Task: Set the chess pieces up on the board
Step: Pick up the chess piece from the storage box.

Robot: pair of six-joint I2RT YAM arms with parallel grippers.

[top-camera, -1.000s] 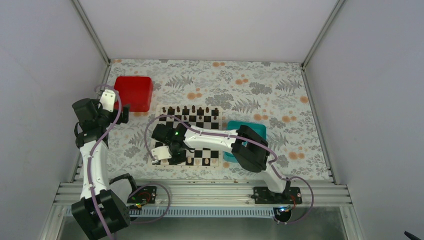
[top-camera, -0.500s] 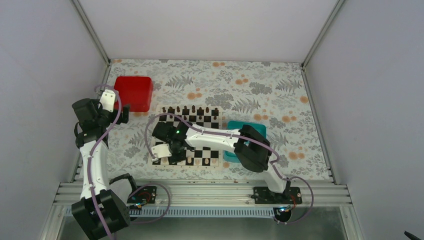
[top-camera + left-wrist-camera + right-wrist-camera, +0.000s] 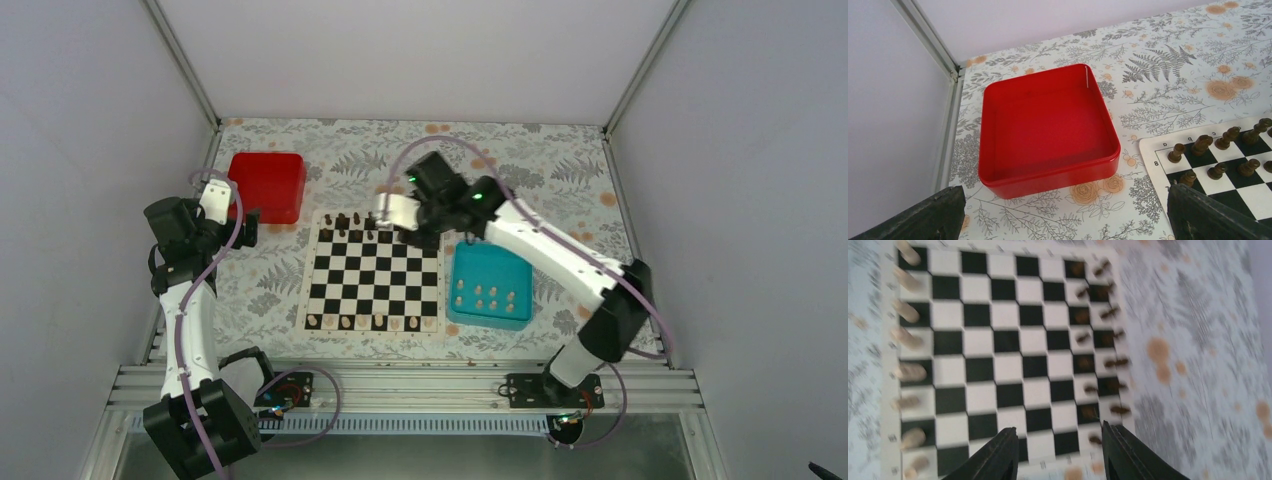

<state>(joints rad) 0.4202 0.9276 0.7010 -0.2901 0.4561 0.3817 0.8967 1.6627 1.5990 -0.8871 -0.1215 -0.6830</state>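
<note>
The chessboard (image 3: 375, 272) lies mid-table. Dark pieces (image 3: 345, 222) stand along its far rows and light pieces (image 3: 370, 322) line its near row. Several more light pieces sit in the teal tray (image 3: 490, 285) to the right of the board. My right gripper (image 3: 415, 235) hovers over the board's far right corner. In the blurred right wrist view it (image 3: 1060, 450) is open and empty above the board (image 3: 1013, 340), with dark pieces (image 3: 1098, 340) at right. My left gripper (image 3: 245, 225) is open, near the red box (image 3: 1048, 130); its fingers (image 3: 923, 215) hold nothing.
The red box (image 3: 267, 185) at the far left is empty. The left corner of the board with dark pieces (image 3: 1218, 145) shows in the left wrist view. Enclosure walls and metal rails (image 3: 400, 385) bound the floral table.
The right arm has lifted off the board's near left area and swung to the far right corner, uncovering the near row of light pieces. The left arm has not moved.
</note>
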